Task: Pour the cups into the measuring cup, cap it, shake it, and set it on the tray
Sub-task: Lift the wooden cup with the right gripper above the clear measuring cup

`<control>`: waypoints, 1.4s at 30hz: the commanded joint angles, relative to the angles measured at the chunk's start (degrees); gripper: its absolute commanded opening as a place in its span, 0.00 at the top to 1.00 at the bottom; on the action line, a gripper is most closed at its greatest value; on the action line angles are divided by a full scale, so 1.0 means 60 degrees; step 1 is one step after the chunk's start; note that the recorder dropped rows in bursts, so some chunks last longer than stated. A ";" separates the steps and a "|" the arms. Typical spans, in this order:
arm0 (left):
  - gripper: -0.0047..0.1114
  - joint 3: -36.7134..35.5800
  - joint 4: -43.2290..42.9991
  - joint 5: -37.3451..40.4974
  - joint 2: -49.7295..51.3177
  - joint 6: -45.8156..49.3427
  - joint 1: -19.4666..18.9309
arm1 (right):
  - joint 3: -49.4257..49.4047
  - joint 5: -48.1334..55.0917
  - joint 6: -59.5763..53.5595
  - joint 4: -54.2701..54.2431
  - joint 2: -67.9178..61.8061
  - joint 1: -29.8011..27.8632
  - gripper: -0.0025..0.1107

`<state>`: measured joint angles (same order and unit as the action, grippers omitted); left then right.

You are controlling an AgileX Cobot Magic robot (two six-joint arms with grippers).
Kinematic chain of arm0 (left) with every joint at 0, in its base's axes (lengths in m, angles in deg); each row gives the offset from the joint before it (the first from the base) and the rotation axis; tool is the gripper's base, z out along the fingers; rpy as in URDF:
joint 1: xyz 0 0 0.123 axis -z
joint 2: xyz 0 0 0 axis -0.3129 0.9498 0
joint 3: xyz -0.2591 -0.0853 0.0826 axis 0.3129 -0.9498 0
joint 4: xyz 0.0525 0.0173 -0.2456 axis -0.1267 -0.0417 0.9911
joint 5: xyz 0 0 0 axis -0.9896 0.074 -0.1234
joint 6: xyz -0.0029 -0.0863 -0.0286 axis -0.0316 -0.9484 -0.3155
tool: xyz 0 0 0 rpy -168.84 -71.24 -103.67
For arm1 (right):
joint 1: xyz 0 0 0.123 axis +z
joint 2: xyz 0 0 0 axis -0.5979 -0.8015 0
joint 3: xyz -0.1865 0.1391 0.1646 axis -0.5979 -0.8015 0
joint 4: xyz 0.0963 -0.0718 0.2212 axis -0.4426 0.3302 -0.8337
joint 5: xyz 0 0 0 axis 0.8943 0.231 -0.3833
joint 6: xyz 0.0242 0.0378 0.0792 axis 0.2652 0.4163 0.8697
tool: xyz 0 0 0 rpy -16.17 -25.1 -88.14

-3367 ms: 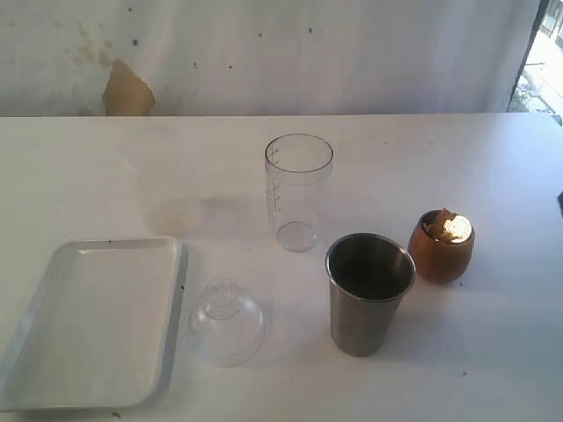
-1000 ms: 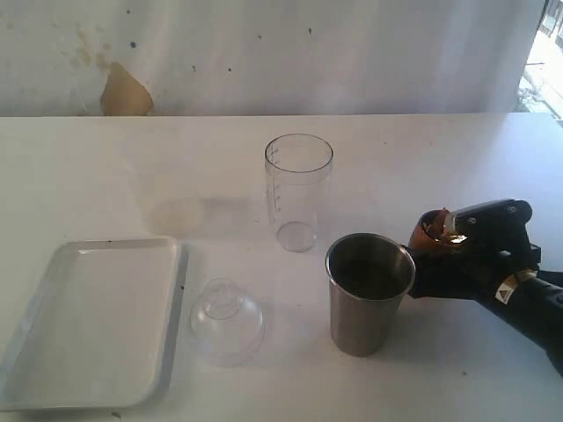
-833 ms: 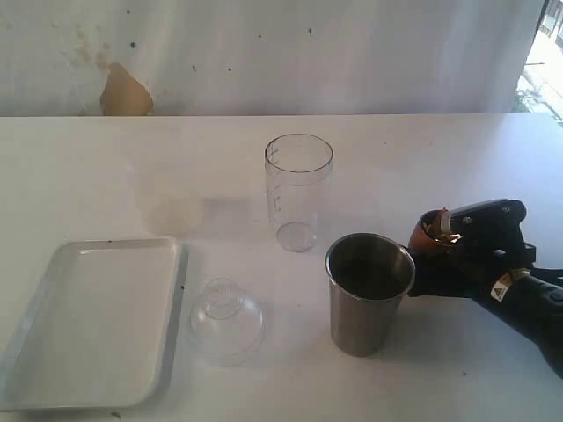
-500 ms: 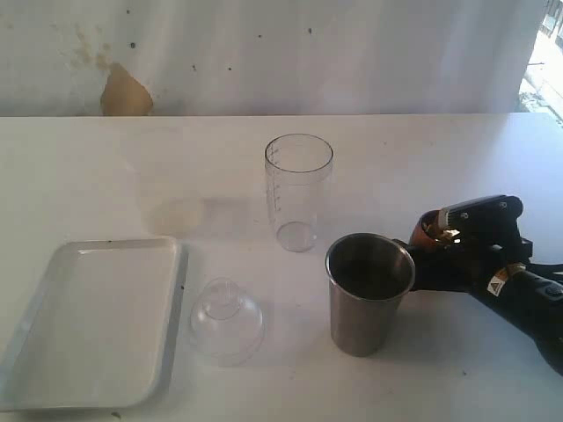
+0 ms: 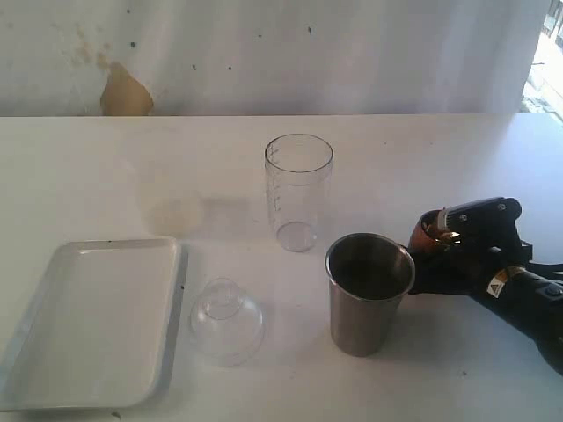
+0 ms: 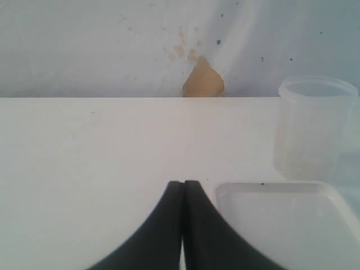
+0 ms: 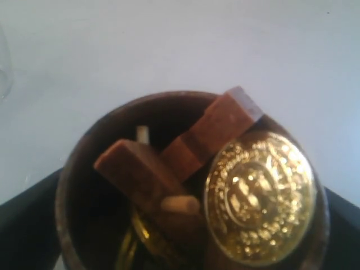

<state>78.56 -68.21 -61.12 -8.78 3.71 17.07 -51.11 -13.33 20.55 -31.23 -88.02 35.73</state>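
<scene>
**Wooden cup bracketed by the right claw, not yet lifted**

The short, rounded brown wooden cup [image 5: 421, 236] stands upright on the white table [image 5: 176, 176], at the right side of the exterior view and just behind and right of the tapered stainless steel tumbler [image 5: 369, 294]. The right gripper [image 5: 422, 253] reaches it level from the right, so its fingers cross the cup's vertical axis. The jaws stand spread wide, one on each flank. The right wrist view looks straight down into the cup [image 7: 163, 109], at a gold embossed disc [image 7: 259, 197] and brown blocks [image 7: 208, 132]. Whether the pads touch the wall cannot be told.

The tall clear plastic measuring cup [image 5: 297, 193] lies left of the claw and further back, beyond the tumbler, so the right arm is the nearer one for this pour. The left gripper [image 6: 183, 225] has its fingers pressed together, near the white rectangular tray [image 6: 270, 219].

A few seconds earlier no arm was in view; since then the black arm has come in and settled round the cup, shifting only slightly in the last half second. Every vessel has kept its place.
</scene>
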 commanded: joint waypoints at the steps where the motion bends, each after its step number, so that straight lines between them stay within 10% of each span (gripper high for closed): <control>1: 0.96 -0.0047 -0.0013 0.0016 -0.0046 0.0000 0.0038 | 0.0201 0.0034 -0.0057 0.0041 -0.0020 -0.0020 0.18; 20: 0.96 -0.0047 -0.0013 0.0016 -0.0046 0.0000 0.0038 | 0.0390 -0.0194 -0.0057 0.0181 -0.0663 -0.0020 0.19; 24: 0.96 -0.0047 -0.0013 0.0016 -0.0046 0.0000 0.0038 | 0.0390 -0.0345 -0.0057 0.0181 -0.0663 -0.0020 0.38; 29: 0.96 -0.0047 -0.0013 0.0016 -0.0046 0.0000 0.0038 | 0.0354 -0.0324 -0.0057 0.0664 -0.0492 -0.0020 0.98; 42: 0.96 -0.0047 -0.0013 0.0016 -0.0046 0.0000 0.0038 | 0.3684 0.3471 0.2119 0.2473 0.1804 0.0022 0.98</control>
<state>78.56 -68.21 -61.12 -8.78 3.71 17.07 -33.50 5.34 29.48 -20.27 -78.01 35.73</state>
